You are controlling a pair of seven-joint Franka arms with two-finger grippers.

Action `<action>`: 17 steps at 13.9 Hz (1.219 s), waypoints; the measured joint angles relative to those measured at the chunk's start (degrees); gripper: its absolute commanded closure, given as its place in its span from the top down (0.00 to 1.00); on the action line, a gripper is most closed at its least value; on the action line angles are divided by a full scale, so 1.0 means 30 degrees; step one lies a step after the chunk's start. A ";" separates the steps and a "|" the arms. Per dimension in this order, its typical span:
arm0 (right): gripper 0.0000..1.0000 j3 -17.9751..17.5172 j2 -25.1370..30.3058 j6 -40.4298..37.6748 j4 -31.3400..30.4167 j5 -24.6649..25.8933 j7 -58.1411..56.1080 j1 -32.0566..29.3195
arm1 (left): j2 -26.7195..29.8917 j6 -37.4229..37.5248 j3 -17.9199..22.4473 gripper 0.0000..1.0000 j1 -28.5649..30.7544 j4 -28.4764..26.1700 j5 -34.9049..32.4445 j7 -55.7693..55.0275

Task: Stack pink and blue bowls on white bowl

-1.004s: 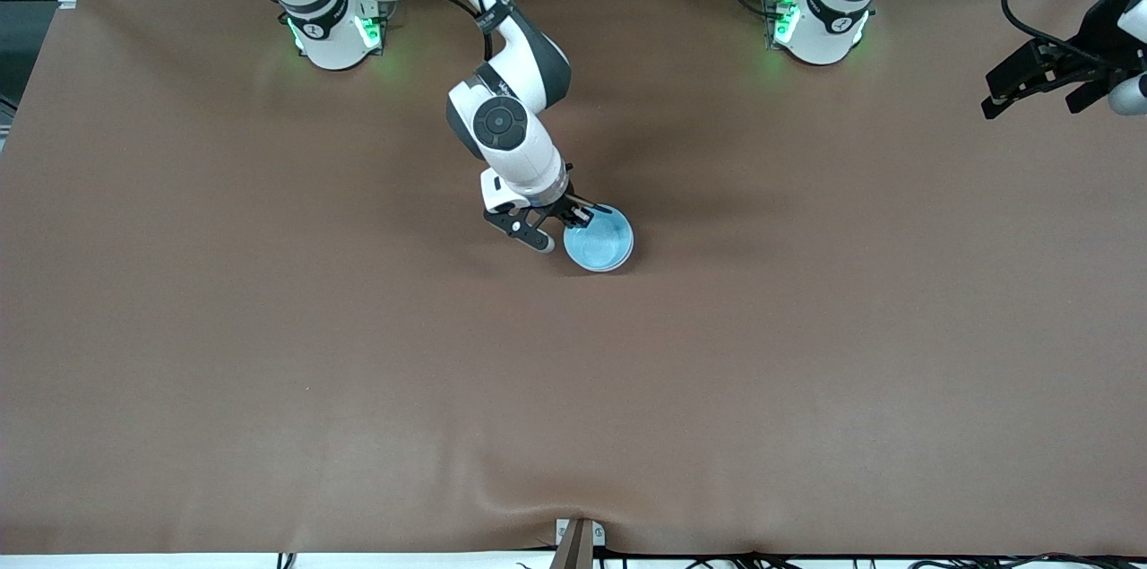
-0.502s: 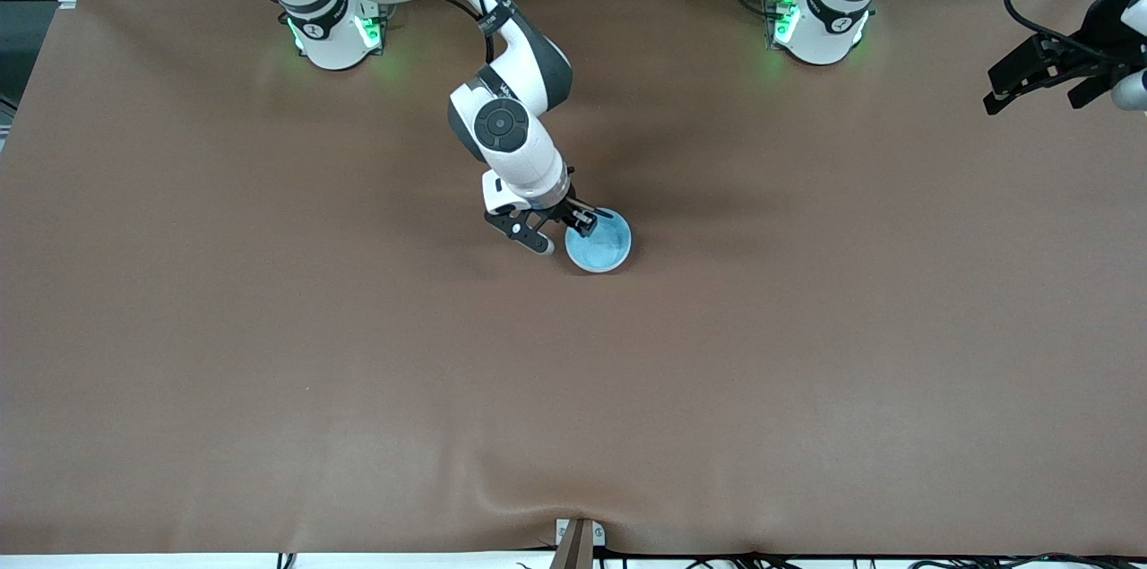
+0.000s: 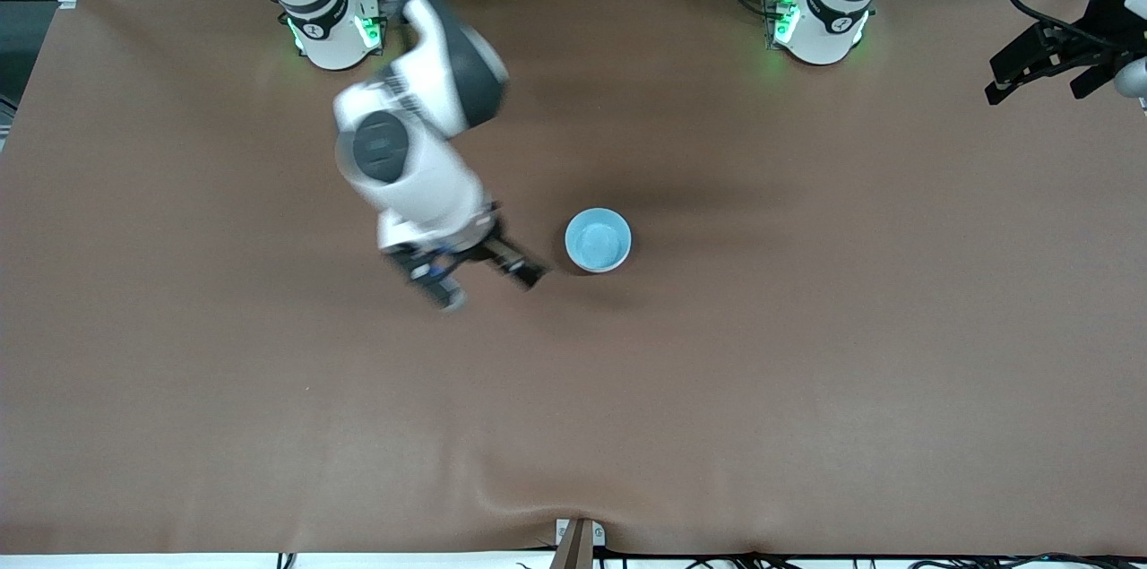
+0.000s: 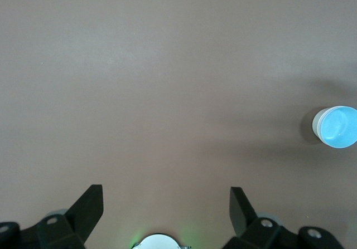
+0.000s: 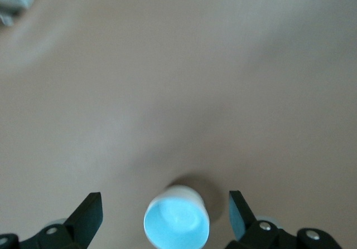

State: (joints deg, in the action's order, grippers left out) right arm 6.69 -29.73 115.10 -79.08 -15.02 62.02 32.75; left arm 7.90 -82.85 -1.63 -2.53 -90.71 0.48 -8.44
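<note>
Here the front view shows a single stack of bowls [image 3: 598, 239] standing on the brown table [image 3: 806, 372] just above the middle of the frame, its top bowl sky blue; from that height only the blue inside shows, and the pink bowl cannot be made out in any view. The right wrist view adds what the front view lacks: at the lower middle of its frame a white outer wall [image 5: 177, 195] wraps the blue inside, so the blue bowl sits nested in the white bowl. The left wrist view gives the same stack [image 4: 335, 127] small at its middle right edge, again blue inside a pale wall. The right gripper [image 3: 488, 280] hangs in the air over bare table just toward the right arm's end from the stack, its two dark fingers [image 5: 88, 213] spread wide with nothing between them. The left gripper [image 3: 1039, 67] waits at the upper right edge of the front view, its fingers [image 4: 89, 207] likewise spread and empty. A second ago the right gripper was pinched on the rim of the blue bowl over the stack; since then it has let go and drawn away, and the stack stands free in the same spot.
</note>
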 measured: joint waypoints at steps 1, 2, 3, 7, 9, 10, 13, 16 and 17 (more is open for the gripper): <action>1.00 -0.0001 -0.0008 -0.0100 0.0058 0.0000 -0.1215 -0.0962 | 0.0033 0.0041 -0.0014 1.00 -0.0005 -0.0004 0.0000 0.0000; 1.00 -0.0008 -0.0017 -0.0357 0.0055 0.0002 -0.2406 -0.1871 | 0.0048 0.0104 -0.0023 1.00 -0.0011 -0.0005 0.0000 0.0000; 1.00 -0.0025 -0.0015 -0.0744 0.0070 0.0004 -0.3688 -0.2749 | 0.0051 0.0193 -0.0035 1.00 -0.0022 -0.0006 0.0000 0.0001; 1.00 -0.0102 0.0484 -0.3322 0.0371 0.0008 -0.9074 -0.5941 | 0.0053 0.0289 -0.0092 1.00 -0.0075 -0.0017 0.0000 0.0001; 1.00 -0.0107 0.0955 -0.5444 0.0933 0.0091 -1.1735 -0.7354 | 0.0053 0.0335 -0.0092 1.00 -0.0071 -0.0021 0.0000 0.0001; 1.00 -0.0104 0.1169 -0.6568 0.1346 0.0168 -1.3049 -0.7982 | 0.0053 0.0378 -0.0091 1.00 -0.0069 -0.0023 0.0000 0.0001; 1.00 -0.0228 0.1791 -0.8495 0.2416 0.1370 -1.5327 -0.9184 | 0.0060 0.0554 -0.0091 1.00 -0.0066 -0.0030 0.0000 0.0001; 1.00 -0.0847 0.2847 -0.9833 0.2727 0.3075 -1.6456 -0.9758 | 0.0115 0.0570 -0.0090 1.00 -0.0065 -0.0029 0.0000 0.0001; 1.00 -0.1117 0.3266 -1.0265 0.2747 0.3294 -1.6563 -0.9986 | 0.0150 0.0571 -0.0090 1.00 -0.0064 -0.0030 0.0000 0.0001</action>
State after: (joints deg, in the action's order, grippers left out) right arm 3.34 -19.93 84.31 -70.84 -5.13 12.33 2.80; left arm 8.36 -81.13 -1.90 -2.73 -90.80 0.48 -8.44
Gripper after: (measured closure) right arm 0.000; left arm 0.000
